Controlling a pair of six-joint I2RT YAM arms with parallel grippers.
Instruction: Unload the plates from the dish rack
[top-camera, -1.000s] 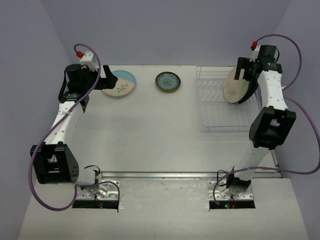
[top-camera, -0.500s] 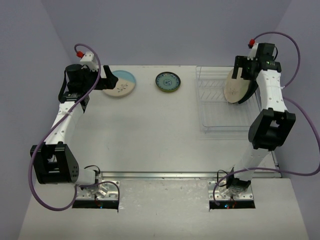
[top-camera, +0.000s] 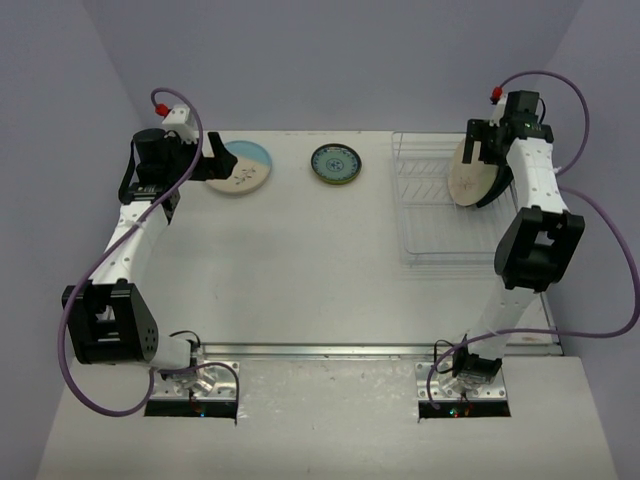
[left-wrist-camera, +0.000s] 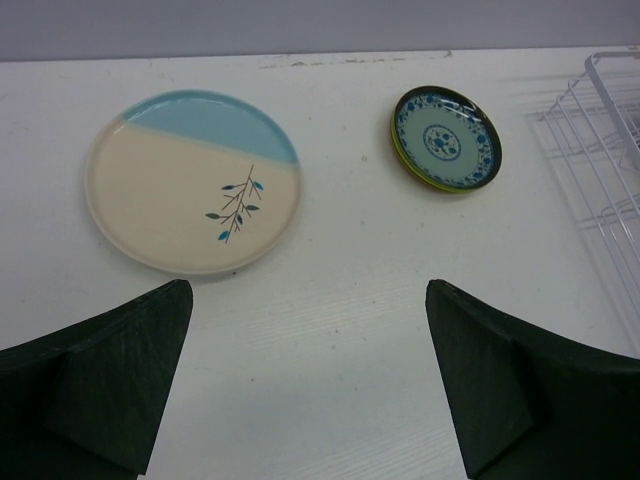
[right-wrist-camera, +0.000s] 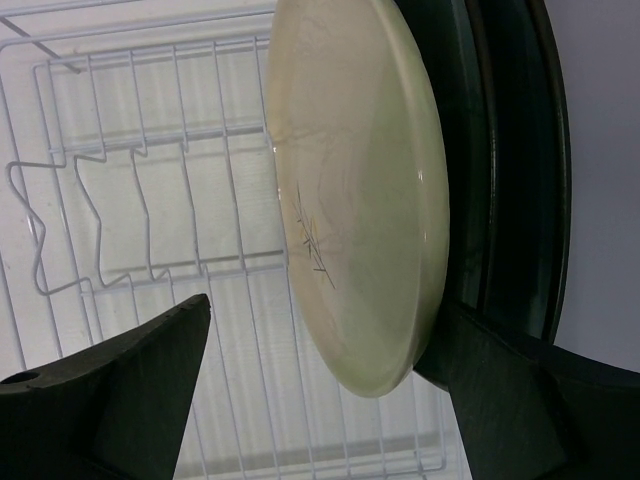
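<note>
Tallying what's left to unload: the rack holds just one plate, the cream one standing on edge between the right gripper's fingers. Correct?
Not quite. The cream plate does stand on edge in the dish rack between the fingers of the right gripper, but it is not alone: two dark plates stand directly behind it. The right wrist view shows this.

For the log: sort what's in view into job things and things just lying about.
Job: dish rack; cream plate and two dark-teal plates standing in it; cream-and-blue plate and teal-patterned plate on the table.
Lying about: purple cables only.
</note>
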